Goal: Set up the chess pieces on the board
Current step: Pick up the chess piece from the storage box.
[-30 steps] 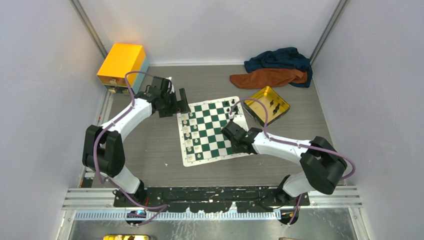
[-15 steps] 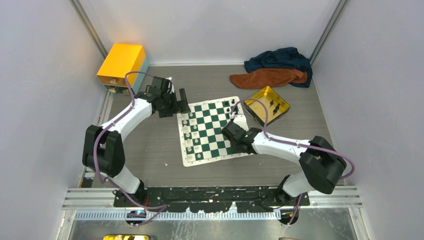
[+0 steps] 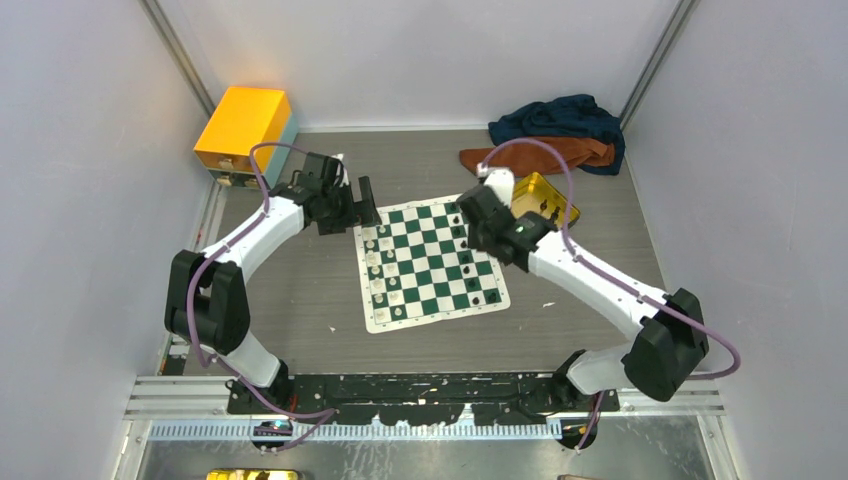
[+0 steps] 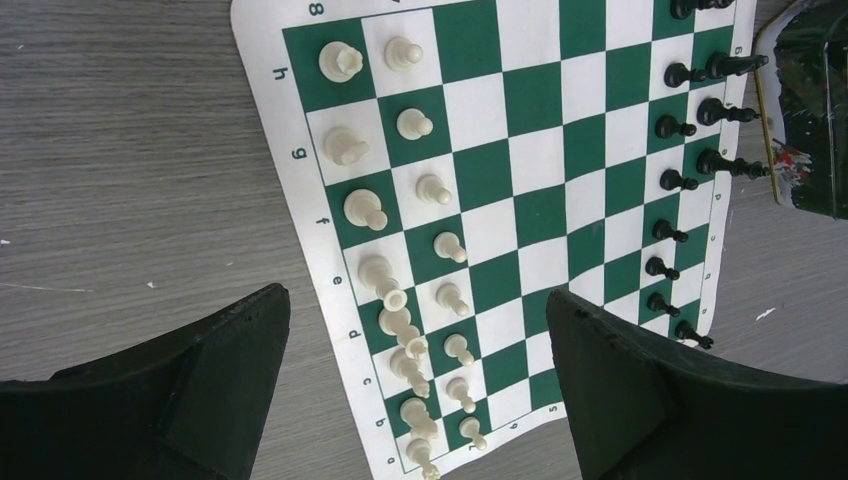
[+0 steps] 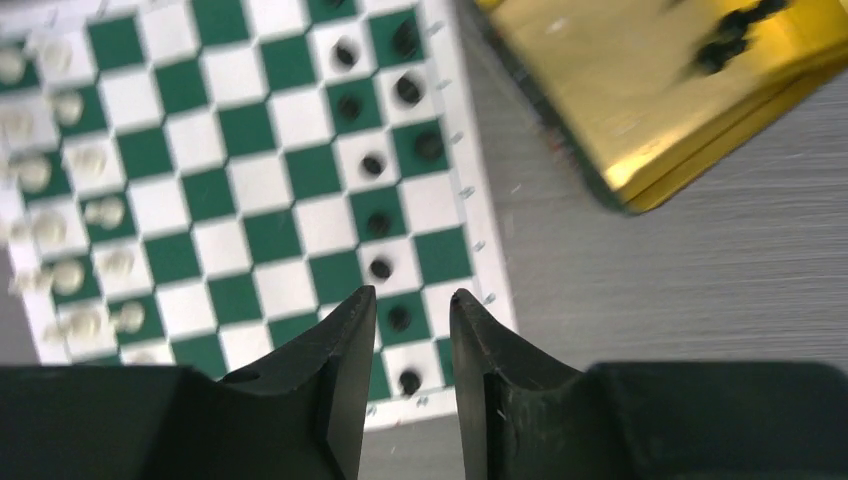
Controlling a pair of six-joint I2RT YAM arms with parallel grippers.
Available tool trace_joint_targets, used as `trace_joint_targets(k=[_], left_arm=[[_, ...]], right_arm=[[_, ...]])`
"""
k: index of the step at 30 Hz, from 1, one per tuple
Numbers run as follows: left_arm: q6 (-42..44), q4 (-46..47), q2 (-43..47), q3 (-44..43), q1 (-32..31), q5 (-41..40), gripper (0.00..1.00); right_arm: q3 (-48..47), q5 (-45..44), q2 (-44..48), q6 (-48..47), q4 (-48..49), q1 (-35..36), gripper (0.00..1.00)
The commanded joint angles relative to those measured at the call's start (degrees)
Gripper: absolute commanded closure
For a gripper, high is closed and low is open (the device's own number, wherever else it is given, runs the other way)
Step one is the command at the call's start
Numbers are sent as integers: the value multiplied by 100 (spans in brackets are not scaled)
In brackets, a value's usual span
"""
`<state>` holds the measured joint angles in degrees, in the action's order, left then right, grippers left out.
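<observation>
Jaws of the right gripper [image 5: 410, 298] stand narrowly apart on nothing over the board's [image 5: 478, 215] black side, with the leftover black chess pieces [image 5: 722, 50] lying in the gold tin [image 5: 600, 110] ahead to their right, well apart from the wide-spread left gripper [image 4: 415, 300].

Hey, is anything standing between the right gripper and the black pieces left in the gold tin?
Nothing visible does. The right gripper hangs over the board at its edge; between it and the black pieces lie only bare table and the gold tin's low wall.
</observation>
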<state>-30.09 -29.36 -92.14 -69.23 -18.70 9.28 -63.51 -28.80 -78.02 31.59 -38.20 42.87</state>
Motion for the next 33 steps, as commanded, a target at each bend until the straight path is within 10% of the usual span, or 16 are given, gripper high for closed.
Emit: trace_joint_targets(k=[1, 16, 33], left_arm=[[-80, 271, 87, -268, -11, 81, 0], [-109, 329, -5, -174, -11, 100, 0], [-116, 421, -300, -239, -11, 162, 0]], right_arm=[[-410, -107, -20, -315, -33, -1009, 61], [-825, 454, -1488, -321, 765, -3272, 60], [-1507, 638, -2641, -246, 861, -3975, 60]])
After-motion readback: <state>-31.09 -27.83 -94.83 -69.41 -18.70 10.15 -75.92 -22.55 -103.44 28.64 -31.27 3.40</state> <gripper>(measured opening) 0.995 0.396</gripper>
